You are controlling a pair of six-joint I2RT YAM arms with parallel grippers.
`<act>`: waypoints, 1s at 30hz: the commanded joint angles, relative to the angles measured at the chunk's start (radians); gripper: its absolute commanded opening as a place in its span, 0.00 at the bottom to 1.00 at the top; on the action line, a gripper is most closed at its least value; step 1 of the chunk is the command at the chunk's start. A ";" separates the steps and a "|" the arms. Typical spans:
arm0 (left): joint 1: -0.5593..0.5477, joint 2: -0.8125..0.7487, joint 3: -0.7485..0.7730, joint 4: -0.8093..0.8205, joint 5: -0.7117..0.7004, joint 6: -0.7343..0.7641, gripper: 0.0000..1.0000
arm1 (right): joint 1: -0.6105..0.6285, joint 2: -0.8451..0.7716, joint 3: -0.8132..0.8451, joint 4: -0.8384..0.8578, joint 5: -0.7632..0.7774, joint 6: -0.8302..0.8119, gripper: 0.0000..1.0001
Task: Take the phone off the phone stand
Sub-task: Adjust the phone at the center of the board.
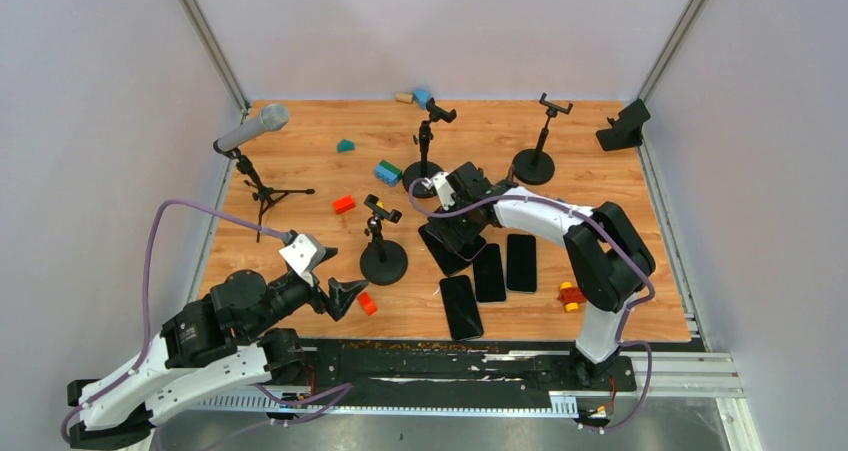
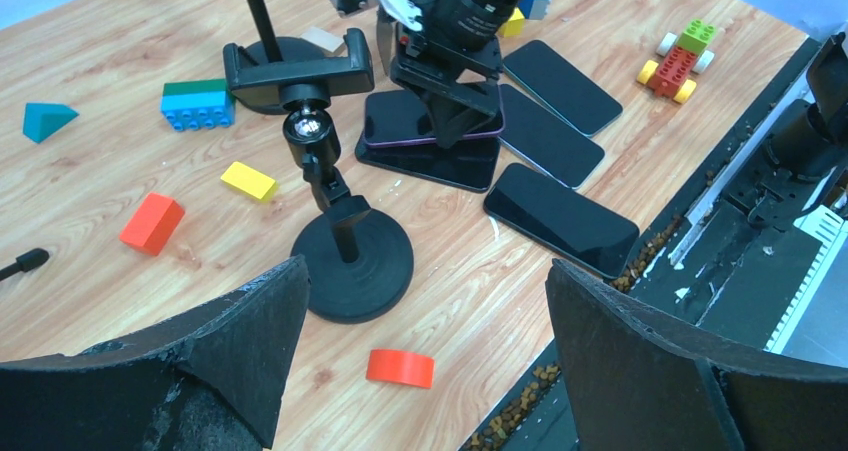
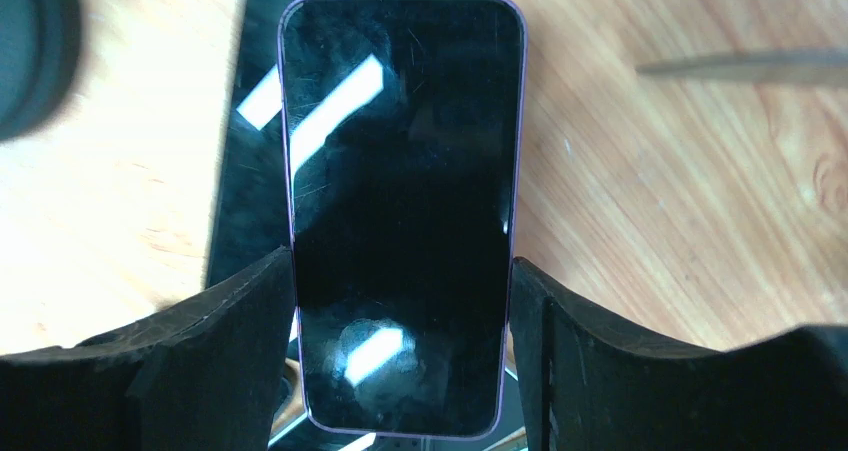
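Note:
My right gripper (image 1: pixel 462 229) is shut on a purple-rimmed phone (image 3: pixel 400 201); its fingers (image 3: pixel 230 331) press both long edges. The phone is held flat, low over a black phone (image 3: pixel 250 171) lying on the table; whether they touch I cannot tell. In the left wrist view the held phone (image 2: pixel 425 121) sits just right of the nearest phone stand (image 2: pixel 345 251), whose clamp (image 2: pixel 300 71) is empty. That stand (image 1: pixel 383 256) is left of the right gripper. My left gripper (image 1: pixel 345 296) is open and empty near the front, left of the stand.
Three more phones (image 1: pixel 489 271) lie flat near the front right. Two other round-base stands (image 1: pixel 424 171) (image 1: pixel 535 161) and a wedge stand (image 1: pixel 622 126) are at the back. A microphone on a tripod (image 1: pixel 255 129) stands at the left. Toy blocks (image 1: pixel 343 203) and an orange piece (image 2: pixel 400 368) are scattered.

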 commanded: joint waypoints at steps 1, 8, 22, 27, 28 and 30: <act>-0.003 0.011 -0.009 0.035 0.012 0.013 0.95 | -0.052 -0.063 -0.068 0.096 0.053 0.041 0.30; -0.003 0.012 -0.009 0.036 0.016 0.015 0.95 | -0.163 -0.047 -0.064 0.104 0.095 0.096 0.30; -0.003 0.008 -0.010 0.038 0.016 0.015 0.95 | -0.204 0.148 0.156 0.072 0.052 0.019 0.35; -0.003 0.011 -0.010 0.038 0.017 0.014 0.96 | -0.204 0.138 0.116 0.072 0.033 0.024 0.60; -0.004 0.012 -0.010 0.038 0.018 0.014 0.96 | -0.204 0.131 0.103 0.072 0.029 0.030 0.70; -0.004 0.014 -0.011 0.040 0.018 0.015 0.96 | -0.204 0.106 0.082 0.073 0.023 0.032 0.84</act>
